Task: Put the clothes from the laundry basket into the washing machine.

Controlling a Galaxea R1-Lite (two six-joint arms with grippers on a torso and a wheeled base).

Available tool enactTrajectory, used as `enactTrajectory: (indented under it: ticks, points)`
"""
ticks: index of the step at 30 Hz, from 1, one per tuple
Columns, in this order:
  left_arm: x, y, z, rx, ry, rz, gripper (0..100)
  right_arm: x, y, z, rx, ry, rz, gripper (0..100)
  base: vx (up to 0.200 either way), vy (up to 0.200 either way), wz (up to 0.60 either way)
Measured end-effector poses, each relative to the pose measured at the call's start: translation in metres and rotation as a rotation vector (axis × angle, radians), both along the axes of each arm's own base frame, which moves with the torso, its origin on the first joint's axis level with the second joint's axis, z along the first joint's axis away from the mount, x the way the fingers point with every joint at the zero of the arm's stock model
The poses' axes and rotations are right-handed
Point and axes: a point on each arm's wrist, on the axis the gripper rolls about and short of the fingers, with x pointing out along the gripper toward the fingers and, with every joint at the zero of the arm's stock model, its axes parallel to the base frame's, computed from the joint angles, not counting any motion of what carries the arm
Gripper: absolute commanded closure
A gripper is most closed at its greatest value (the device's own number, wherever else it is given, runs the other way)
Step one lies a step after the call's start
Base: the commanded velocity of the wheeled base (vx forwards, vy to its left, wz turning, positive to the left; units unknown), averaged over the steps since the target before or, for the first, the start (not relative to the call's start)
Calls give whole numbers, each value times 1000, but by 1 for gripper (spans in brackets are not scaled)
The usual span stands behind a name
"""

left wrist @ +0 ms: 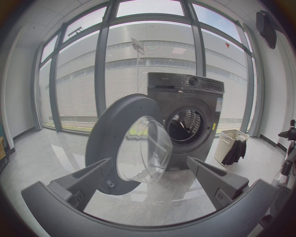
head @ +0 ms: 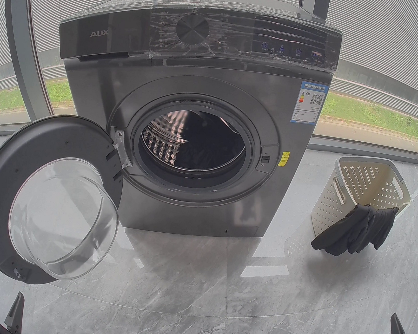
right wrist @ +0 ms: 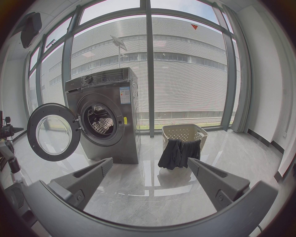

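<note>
The left gripper (head: pixel 1 286) is hanging low over the floor (head: pixel 199 280) at the far left, its 2 fingers spread wide and holding nothing. Beyond it the round door (head: pixel 40 160) is standing swung fully open, hinged on the left of the washing machine (head: pixel 202 77). To the right, the laundry basket (head: pixel 328 209) is sitting on the floor beside the machine, with dark clothes (head: pixel 356 228) draping over its front rim. The right gripper (head: pixel 408 309) is hovering low at the far right, fingers likewise wide and empty, well apart from the basket.

Bright daylight through windows (right wrist: pixel 185 77); glare on glossy floor (head: pixel 256 295); wrist views fisheye-bent, dark corners.
</note>
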Motion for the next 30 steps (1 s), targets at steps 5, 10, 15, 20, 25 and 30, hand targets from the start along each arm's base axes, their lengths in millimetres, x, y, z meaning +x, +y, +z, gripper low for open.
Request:
enactTrajectory:
  ticks: [5,10,15,20,25,30]
  points:
    - [0,0,-1,10,7,-8,0,0,0,3,12,-34,-18,0,0,0,0]
    - [0,0,-1,-11,5,-8,0,-1,0,4,5,-44,-18,0,0,0,0]
    - [0,0,-1,11,6,-11,0,-1,0,4,2,-45,-16,0,0,0,0]
    - [0,0,-1,17,6,-11,0,-1,0,4,1,-45,-15,0,0,0,0]
    - [0,0,-1,14,5,-13,0,-1,0,4,-1,-45,-14,0,0,-80,0]
    - [0,0,-1,15,5,-13,0,-1,0,4,-1,-45,-14,0,0,-200,0]
